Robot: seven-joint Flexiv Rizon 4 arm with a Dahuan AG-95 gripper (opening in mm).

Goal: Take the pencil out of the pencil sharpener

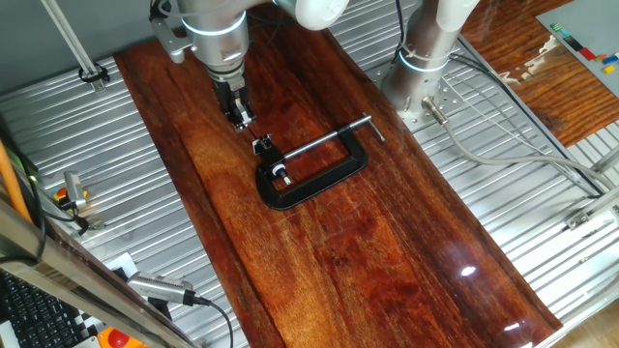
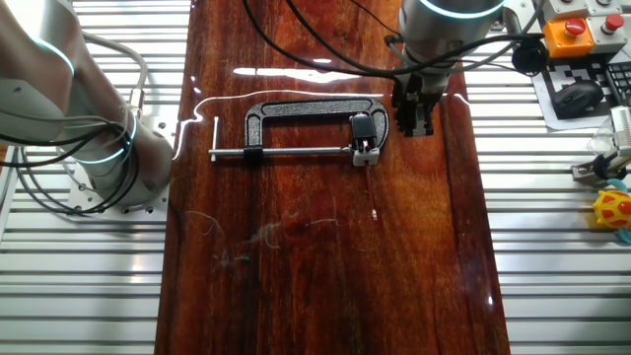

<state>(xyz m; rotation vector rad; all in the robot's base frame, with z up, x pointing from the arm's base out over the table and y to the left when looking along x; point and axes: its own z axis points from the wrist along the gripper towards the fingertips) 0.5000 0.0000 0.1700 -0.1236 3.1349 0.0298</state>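
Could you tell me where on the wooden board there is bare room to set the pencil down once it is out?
The long stretch of wooden board beyond the pencil tip is bare. The strip between the clamp back and the board's end is long. It is crowded around the pencil sharpener, held in the clamp, with the hand right beside it.

Your dark wooden bench (image 2: 315, 286) carried the black clamp (image 2: 296, 108), gripping the pencil sharpener (image 2: 366, 149) with its pencil (image 2: 372, 187).
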